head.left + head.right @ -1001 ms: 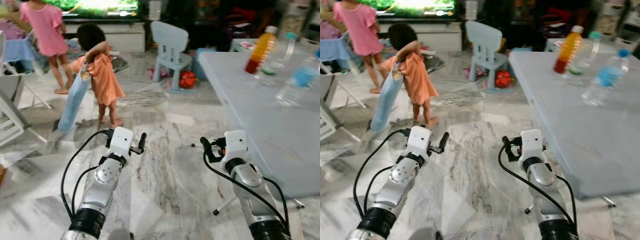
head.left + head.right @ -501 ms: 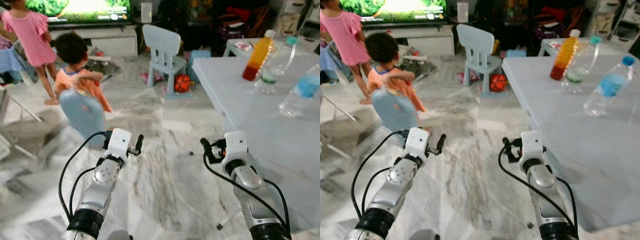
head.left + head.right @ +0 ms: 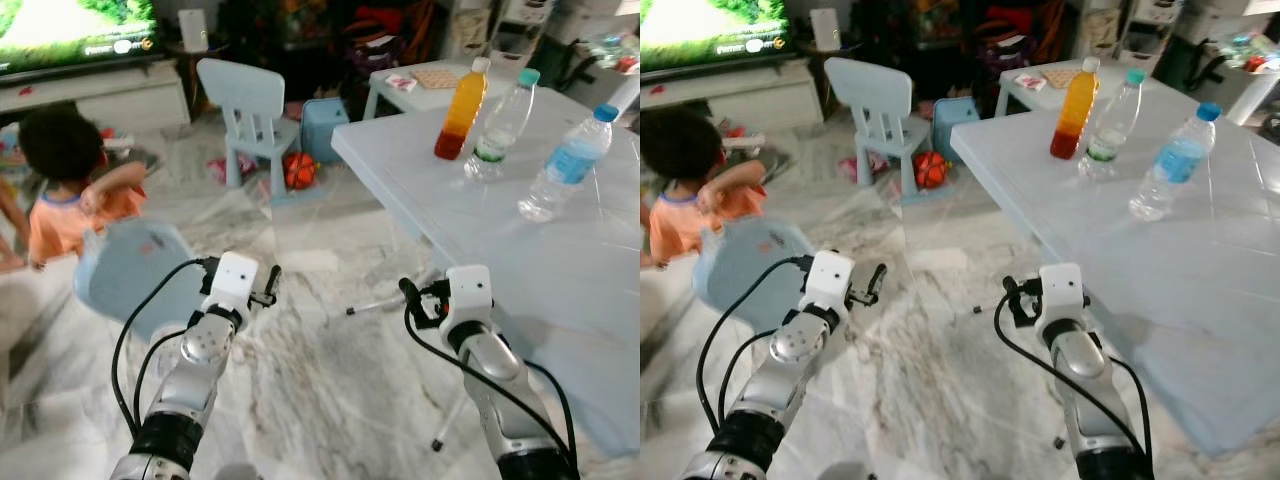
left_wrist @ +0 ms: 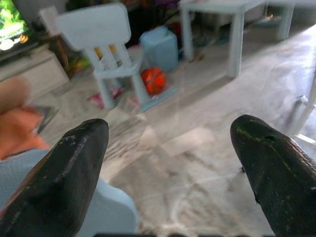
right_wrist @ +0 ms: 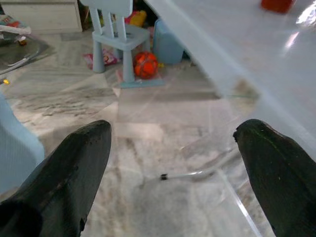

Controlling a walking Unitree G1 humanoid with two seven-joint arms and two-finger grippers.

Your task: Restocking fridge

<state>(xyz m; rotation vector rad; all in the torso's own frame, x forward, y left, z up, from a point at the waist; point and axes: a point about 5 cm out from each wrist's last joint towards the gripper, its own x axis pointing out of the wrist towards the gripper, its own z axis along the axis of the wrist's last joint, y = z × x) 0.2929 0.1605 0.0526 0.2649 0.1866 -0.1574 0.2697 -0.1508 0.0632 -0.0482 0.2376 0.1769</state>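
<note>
Orange juice bottle [image 3: 458,112] and two water bottles [image 3: 497,124] standing far right on grey table [image 3: 560,260], left gripper [image 4: 168,163] and right gripper [image 5: 173,168] both spread wide, empty, high over floor; small child [image 3: 70,190] near left, collision risk if turning.

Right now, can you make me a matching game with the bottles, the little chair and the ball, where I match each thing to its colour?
Things:
1. juice bottle on the table
2. bottle nearest the table's right side
3. small chair
4. ball on the floor

Colours:
A. pale blue all over
B. orange drink, darker red at the bottom
C. clear with a blue cap and blue label
D. orange-red

Pairs: 1-B, 2-C, 3-A, 4-D
</note>
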